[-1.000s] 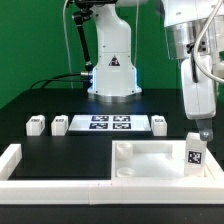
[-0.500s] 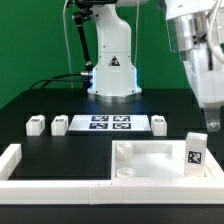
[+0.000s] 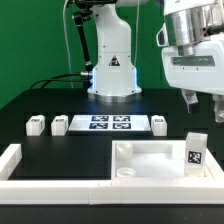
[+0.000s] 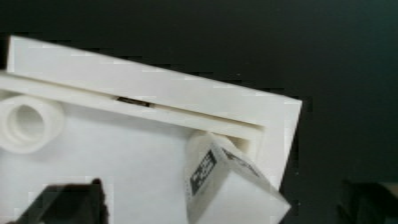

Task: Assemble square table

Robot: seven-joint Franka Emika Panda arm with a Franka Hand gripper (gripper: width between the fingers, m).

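Above the upright leg (image 3: 194, 153), the hand (image 3: 205, 106), jaws apart.

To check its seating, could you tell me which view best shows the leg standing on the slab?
The exterior view: the leg stands whole, upright, tag facing the camera, on the slab. The wrist view shows it close, blurred and foreshortened.

Tagged leg (image 3: 194, 152) stands upright on the square slab (image 3: 150, 162); gripper (image 3: 204, 103) above it, jaws apart.
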